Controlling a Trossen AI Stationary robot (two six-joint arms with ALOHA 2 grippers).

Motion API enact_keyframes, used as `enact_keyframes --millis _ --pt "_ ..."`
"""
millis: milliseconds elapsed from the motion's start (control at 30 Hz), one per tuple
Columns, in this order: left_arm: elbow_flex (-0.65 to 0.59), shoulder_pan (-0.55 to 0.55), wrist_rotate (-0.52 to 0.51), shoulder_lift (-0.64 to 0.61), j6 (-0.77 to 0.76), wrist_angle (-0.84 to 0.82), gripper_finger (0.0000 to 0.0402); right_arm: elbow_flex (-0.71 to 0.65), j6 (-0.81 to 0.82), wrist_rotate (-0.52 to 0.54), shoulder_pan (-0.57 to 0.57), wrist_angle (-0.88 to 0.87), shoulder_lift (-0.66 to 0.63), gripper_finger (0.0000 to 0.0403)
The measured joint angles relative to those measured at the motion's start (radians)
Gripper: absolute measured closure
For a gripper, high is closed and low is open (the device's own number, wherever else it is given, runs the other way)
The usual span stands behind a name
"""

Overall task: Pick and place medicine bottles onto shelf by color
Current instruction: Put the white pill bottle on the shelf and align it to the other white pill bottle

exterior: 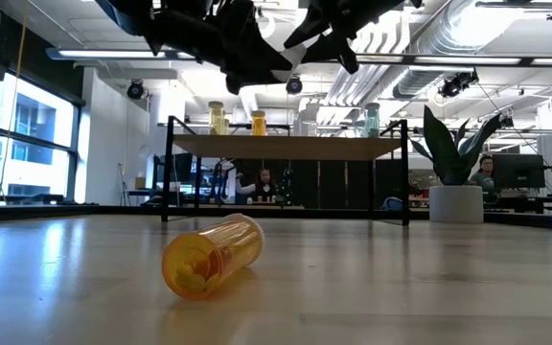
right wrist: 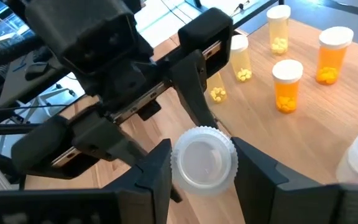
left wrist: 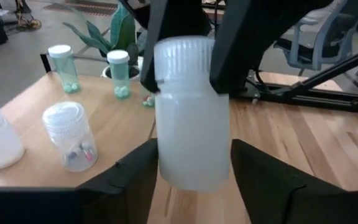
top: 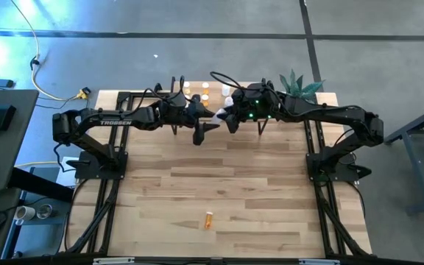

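Above the shelf (top: 197,88), both arms meet. Right gripper (right wrist: 204,163) clamps the white bottle (left wrist: 191,112); left gripper (left wrist: 192,163) fingers stand apart around it.

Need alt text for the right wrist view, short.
The right gripper is closed around the cap of a white bottle, seen from above, while the left gripper opposite stands open beside it. Behind them, yellow bottles and orange bottles stand on the wooden shelf.
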Motion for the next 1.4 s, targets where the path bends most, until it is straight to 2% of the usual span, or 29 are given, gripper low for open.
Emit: enact_keyframes --millis 167,300,600,833,1033,1233,1400 --pt "0.0 0.007 0.0 -0.012 -0.01 -0.042 0.0168 0.0 0.0 0.039 0.0 -0.033 -0.01 0.0279" --pt "0.001 0.022 0.0 -0.036 -0.01 -0.062 0.0149 0.0 0.0 0.083 0.0 -0.074 -0.037 0.028" --pt "0.001 0.076 -0.003 -0.129 -0.01 -0.078 0.015 0.0 -0.006 0.246 -0.003 -0.135 -0.128 0.028" --pt "0.0 0.115 -0.003 -0.243 -0.01 -0.132 0.0147 0.0 -0.083 0.369 -0.02 -0.118 -0.178 0.028" --pt "0.0 0.152 -0.002 -0.35 -0.01 -0.168 0.0147 0.086 -0.132 0.383 -0.061 -0.168 -0.164 0.0273" --pt "0.0 0.196 -0.002 -0.431 -0.01 -0.184 0.0147 0.196 -0.161 0.379 -0.069 -0.304 -0.103 0.0271" --pt "0.0 0.234 -0.005 -0.471 -0.01 -0.206 0.0147 0.213 -0.151 0.296 -0.067 -0.389 -0.026 0.0271"
